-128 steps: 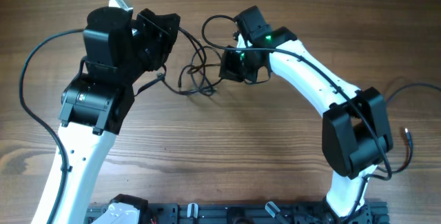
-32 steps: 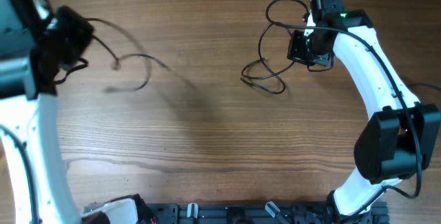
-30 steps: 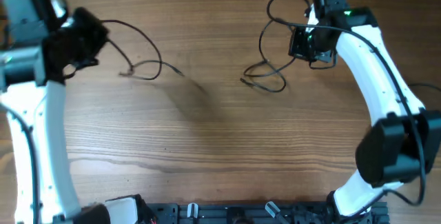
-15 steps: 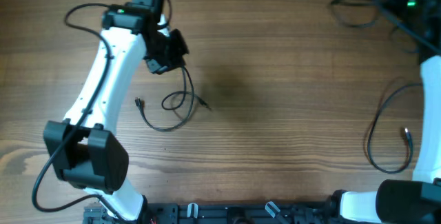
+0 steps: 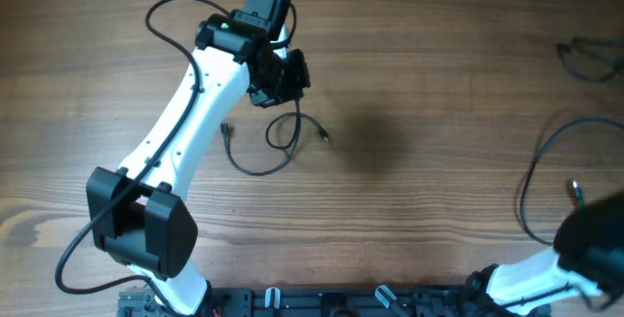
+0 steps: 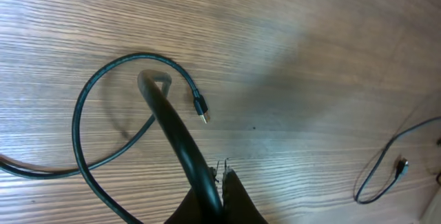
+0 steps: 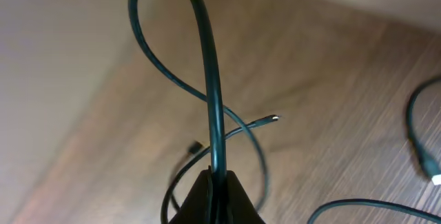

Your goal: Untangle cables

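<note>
Two thin black cables lie apart. One cable hangs from my left gripper and curls in a loop on the wood, its plug ends spread out. In the left wrist view my left gripper is shut on this cable, whose metallic tip rests on the table. My right gripper is shut on the other cable, which arches up in a loop, one bare tip hanging free. Overhead, only a bit of that cable shows at the right edge; the right gripper is out of that frame.
A thicker black cord with a light plug lies near the right arm's base; it also shows at the far right of the left wrist view as a thin cord. A rail runs along the table's near edge.
The left arm has carried its cable a little to the right and down. The right arm has moved further off the overhead frame, leaving only part of the arm and some cable in view at the right.
</note>
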You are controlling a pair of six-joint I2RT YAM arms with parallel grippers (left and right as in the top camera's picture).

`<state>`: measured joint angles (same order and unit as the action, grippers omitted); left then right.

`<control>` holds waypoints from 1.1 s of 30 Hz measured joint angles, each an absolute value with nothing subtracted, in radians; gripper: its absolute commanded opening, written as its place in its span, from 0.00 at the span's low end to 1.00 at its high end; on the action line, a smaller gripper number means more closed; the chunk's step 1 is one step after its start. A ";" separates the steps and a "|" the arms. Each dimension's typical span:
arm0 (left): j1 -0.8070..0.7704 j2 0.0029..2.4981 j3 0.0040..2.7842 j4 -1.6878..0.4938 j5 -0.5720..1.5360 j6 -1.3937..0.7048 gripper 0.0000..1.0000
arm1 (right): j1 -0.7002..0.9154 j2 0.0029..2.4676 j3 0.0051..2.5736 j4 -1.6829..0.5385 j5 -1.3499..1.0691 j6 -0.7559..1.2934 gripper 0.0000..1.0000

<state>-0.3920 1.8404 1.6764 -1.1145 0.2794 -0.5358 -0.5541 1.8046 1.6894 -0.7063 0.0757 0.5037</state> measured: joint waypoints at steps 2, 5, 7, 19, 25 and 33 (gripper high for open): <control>-0.407 1.840 1.676 -1.104 0.279 -0.536 0.07 | -0.561 1.882 1.689 -0.729 0.076 0.511 0.77; -0.416 1.840 1.676 -1.098 0.279 -0.536 0.07 | -0.569 1.908 1.689 -0.764 0.080 0.523 1.00; -0.417 1.840 1.676 -1.098 0.279 -0.536 0.09 | -0.575 1.905 1.689 -0.772 0.080 0.523 1.00; -0.417 1.840 1.676 -1.068 0.281 -0.537 0.67 | -0.541 1.593 1.755 -0.970 -0.288 0.471 0.99; -0.416 1.840 1.676 -1.053 0.283 -0.536 1.00 | -0.303 1.603 1.755 -1.065 -0.400 0.417 0.99; -0.193 1.838 1.676 -1.039 0.283 -0.612 1.00 | 0.051 1.636 1.719 -1.089 -0.353 0.391 0.97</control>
